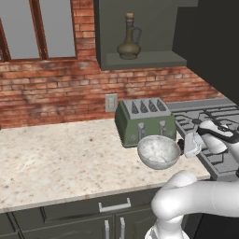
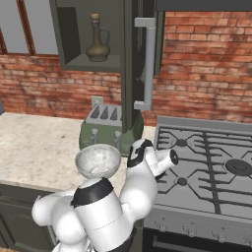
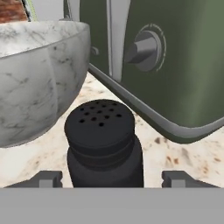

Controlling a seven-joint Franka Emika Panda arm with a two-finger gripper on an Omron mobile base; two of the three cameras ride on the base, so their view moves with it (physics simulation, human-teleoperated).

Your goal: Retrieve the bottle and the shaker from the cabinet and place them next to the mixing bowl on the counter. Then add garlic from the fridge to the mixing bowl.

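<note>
The shaker (image 3: 103, 142) stands on the counter (image 1: 56, 158) in a tight pocket: the mixing bowl (image 1: 158, 151) bulges just beside it on one side and the green toaster (image 1: 144, 121) walls off the other. Left of the bowl the counter lies wide and bare. The open cabinet (image 1: 140, 58) holds the bottle (image 1: 129, 37), with free shelf on both sides. The hob (image 2: 206, 167) borders the counter's right end.

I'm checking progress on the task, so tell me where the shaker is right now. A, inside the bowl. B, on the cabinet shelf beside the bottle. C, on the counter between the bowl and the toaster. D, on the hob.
C: the hand view shows the shaker standing on the counter, with the bowl on one side and the toaster on the other.
</note>
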